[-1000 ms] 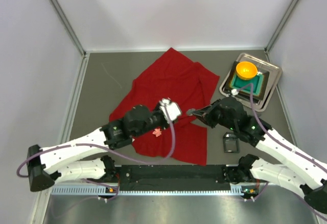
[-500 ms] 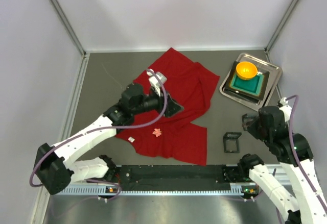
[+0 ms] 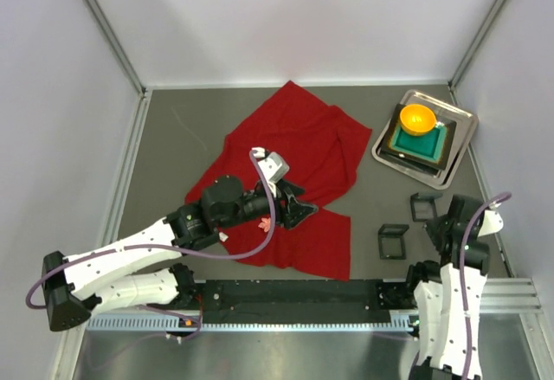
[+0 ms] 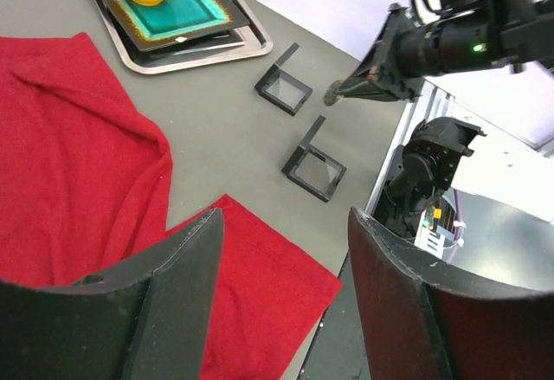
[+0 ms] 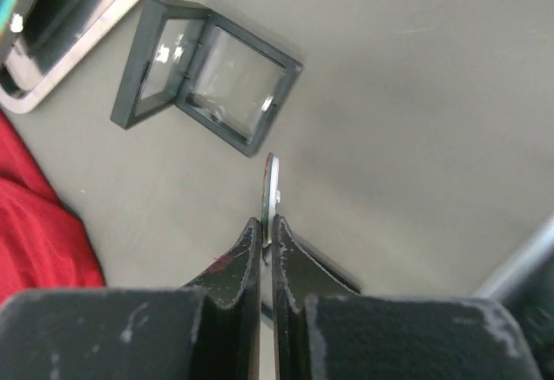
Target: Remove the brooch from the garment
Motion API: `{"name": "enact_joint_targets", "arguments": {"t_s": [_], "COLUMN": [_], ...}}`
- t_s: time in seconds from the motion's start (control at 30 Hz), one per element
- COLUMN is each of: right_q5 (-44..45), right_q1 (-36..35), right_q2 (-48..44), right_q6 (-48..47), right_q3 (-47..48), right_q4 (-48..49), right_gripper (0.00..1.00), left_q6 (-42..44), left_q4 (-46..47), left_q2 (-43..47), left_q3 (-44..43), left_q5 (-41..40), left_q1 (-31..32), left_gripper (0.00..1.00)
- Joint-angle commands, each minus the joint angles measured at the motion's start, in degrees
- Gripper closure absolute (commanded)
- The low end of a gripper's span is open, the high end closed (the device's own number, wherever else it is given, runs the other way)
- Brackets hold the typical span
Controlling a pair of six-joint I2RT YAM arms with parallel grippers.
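tiny pale pink jagged brooch [image 3: 261, 222]: mostly hidden by left arm [image 3: 164, 237], shape too small to tell | big bright red cloth garment [image 4: 69, 155]: cut off at left edge, lower part behind left pincer [image 4: 284, 224] fingers | thin silvery sliver [image 5: 271, 181] in right pincer [image 5: 267, 224]: edge-on, unidentifiable | silver metal tray [image 5: 82, 38]: cropped by top-left corner

Red garment [image 3: 303, 138] lies rumpled; pink brooch [image 3: 261, 221] on it.

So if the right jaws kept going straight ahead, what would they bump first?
Probably the open black case lying on the table, just ahead of the right gripper, whose jaws pinch a thin silvery piece. Depth is unclear, so it might meet bare table first.
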State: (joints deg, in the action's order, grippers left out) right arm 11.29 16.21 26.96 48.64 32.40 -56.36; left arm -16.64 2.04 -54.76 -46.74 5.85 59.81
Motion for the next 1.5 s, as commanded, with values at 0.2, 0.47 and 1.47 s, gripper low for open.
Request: {"name": "enact_joint_targets", "arguments": {"t_s": [0.2,0.47,1.47], "right_q5": [-2.32,-4.79,-10.85], "right_q1": [2.87,3.22,7.17], "right_q2": [-15.88,-12.38,-3.24], "right_q6": [1.81,4.62,7.43], "right_q3": [-17.01,-23.88,-31.88], "right_q4": [23.48,35.17,57.48], "right_gripper": [1.00,1.00,1.00], "left_q6": [4.60,6.27,7.06], "left_q4": [-1.69,-3.45,-3.63], "left_q2": [1.24,0.62,-0.78], "left_q3": [-1.33,-1.86,-1.95], "left_q5": [-7.58,-9.19,-7.87], "left_q1": [5.93,7.16,7.25], "left_gripper": [0.36,0.36,0.37]}}
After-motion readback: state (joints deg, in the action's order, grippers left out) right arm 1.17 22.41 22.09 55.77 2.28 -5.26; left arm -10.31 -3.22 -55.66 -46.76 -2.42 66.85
